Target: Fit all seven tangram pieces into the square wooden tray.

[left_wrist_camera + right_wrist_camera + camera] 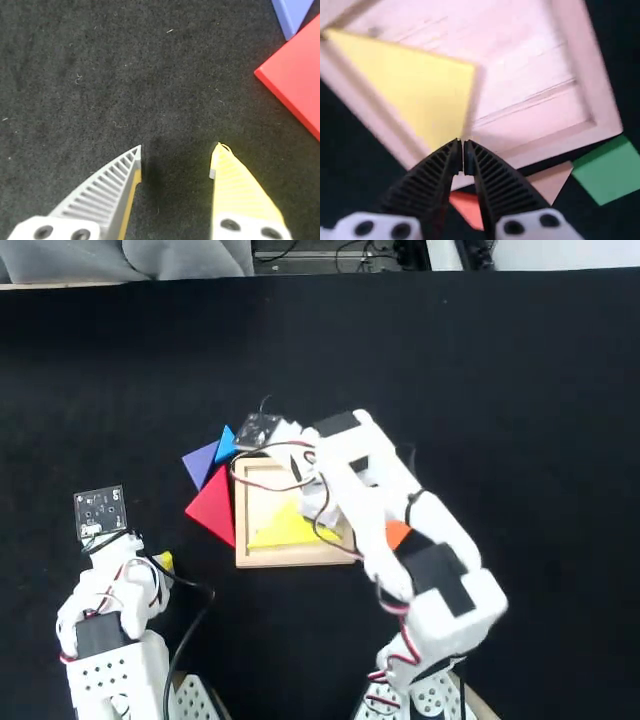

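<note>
Inside the wooden tray (292, 559) lies the yellow triangle (415, 95) — flat, stiff, light and probably slick, so I'd pinch it across two edges. Over the tray my right gripper (463, 150) hovers, pinched together on nothing. Left of the tray, near the red triangle (212, 508), my left gripper (175, 160) gapes empty.

One square wooden tray (290, 558). Two claws, the left claw (175, 160) and the right claw (463, 150). Seven to the tangram, each colour once: one yellow triangle (415, 85) at the right claw's tips, one orange piece (397, 533), one green piece (607, 172) and one tan piece (551, 181) close beside it, one red triangle (212, 508), one purple piece (203, 462) and one blue piece (226, 443) farther off
</note>
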`<act>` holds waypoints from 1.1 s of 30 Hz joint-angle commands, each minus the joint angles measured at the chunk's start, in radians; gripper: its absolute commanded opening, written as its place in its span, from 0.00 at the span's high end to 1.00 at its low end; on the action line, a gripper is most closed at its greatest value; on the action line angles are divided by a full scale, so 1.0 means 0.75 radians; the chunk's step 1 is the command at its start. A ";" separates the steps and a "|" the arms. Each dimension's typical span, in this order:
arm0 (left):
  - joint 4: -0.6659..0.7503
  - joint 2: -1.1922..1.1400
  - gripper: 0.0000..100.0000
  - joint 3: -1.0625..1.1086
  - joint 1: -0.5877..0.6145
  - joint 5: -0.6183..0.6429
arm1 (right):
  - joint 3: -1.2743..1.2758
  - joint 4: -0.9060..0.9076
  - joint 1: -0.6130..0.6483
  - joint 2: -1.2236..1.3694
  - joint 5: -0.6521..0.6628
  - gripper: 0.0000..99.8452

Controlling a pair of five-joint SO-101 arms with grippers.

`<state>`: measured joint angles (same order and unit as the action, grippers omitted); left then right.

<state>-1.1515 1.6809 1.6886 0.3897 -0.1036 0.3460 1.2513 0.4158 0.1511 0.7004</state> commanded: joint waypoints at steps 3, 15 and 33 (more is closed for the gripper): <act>-0.002 0.004 0.77 0.011 0.017 -0.002 | 0.056 0.010 0.051 -0.322 0.088 0.99; -0.002 0.004 0.77 0.011 0.017 -0.002 | -0.075 -0.389 0.100 0.005 -0.356 0.99; -0.002 0.004 0.77 0.011 0.017 -0.002 | -0.046 -0.186 0.153 -0.069 -0.250 0.99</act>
<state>-1.1515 1.6809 1.6886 0.3897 -0.1036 0.3184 1.1638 0.5386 0.1910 0.5286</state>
